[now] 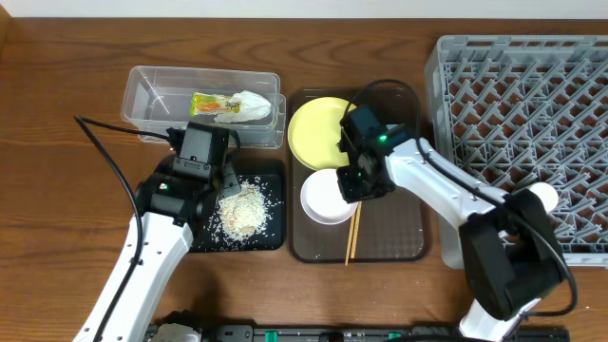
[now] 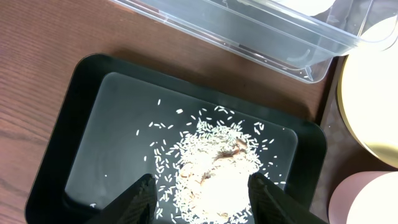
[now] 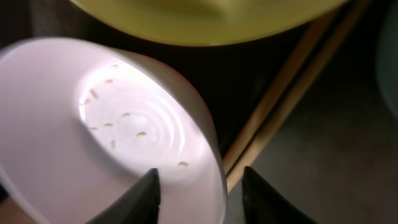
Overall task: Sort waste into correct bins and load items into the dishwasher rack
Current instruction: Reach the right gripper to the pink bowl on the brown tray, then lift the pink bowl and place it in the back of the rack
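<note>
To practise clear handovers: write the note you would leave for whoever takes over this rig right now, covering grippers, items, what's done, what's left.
Left gripper: open, empty, above the rice heap in the black tray.
Right gripper: closing, fingers straddling the rim of the white bowl.
Done: wrapper and white paper lie in the clear tub; rice is in the black tray.
Left: white bowl, yellow plate and chopsticks, all on the brown tray, go into the rack; no dishes visible there yet.

Your colours on the brown, grained table (image 1: 57, 114)
You see white rice (image 2: 214, 180) on the black tray (image 2: 93, 124), a green-and-orange wrapper (image 1: 214, 103) in the clear tub (image 1: 142, 90), a yellow plate (image 1: 318, 128), a white bowl (image 1: 326, 197) that is pinkish inside, and a grey lattice rack (image 1: 532, 95).
</note>
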Motion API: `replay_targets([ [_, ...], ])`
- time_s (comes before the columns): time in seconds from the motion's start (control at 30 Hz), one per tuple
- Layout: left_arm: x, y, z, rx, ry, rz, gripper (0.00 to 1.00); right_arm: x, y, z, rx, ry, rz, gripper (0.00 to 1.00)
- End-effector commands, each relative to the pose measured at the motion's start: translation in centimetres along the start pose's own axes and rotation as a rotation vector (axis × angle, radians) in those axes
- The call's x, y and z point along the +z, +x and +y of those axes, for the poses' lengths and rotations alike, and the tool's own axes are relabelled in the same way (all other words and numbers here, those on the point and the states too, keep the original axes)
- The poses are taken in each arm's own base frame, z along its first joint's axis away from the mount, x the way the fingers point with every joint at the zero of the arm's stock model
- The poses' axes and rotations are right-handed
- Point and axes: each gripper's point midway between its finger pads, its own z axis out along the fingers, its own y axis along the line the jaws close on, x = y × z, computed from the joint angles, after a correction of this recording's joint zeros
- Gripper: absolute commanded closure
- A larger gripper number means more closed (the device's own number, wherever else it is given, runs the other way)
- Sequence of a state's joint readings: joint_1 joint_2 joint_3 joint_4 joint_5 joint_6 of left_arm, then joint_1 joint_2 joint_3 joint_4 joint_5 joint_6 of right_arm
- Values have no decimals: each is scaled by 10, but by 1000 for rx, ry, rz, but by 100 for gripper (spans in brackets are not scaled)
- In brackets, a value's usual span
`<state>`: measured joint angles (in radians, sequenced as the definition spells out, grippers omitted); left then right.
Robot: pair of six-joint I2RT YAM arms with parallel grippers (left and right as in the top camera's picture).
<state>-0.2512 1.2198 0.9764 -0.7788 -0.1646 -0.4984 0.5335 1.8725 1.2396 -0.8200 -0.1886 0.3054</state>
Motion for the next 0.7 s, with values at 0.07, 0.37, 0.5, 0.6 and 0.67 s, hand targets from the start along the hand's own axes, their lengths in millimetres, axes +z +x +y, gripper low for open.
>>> replay_targets([
  [0.07, 0, -3, 4, -16, -22, -14, 49, -4, -10, -8, 27, 36, -41, 97],
  [0.37, 0, -3, 4, -16, -22, -14, 49, -129, -83, -56, 47, 204, -446, 99],
  [0.5, 0, -4, 4, -17, -20, -17, 49, -190, -106, -95, 60, 352, -651, 99],
  [0.6, 0, -5, 3, -18, -18, -20, 49, -222, -118, -120, 19, 465, -744, 99],
  [0.67, 0, -6, 3, -19, -16, -23, 49, -243, -123, -147, 32, 595, -792, 99],
])
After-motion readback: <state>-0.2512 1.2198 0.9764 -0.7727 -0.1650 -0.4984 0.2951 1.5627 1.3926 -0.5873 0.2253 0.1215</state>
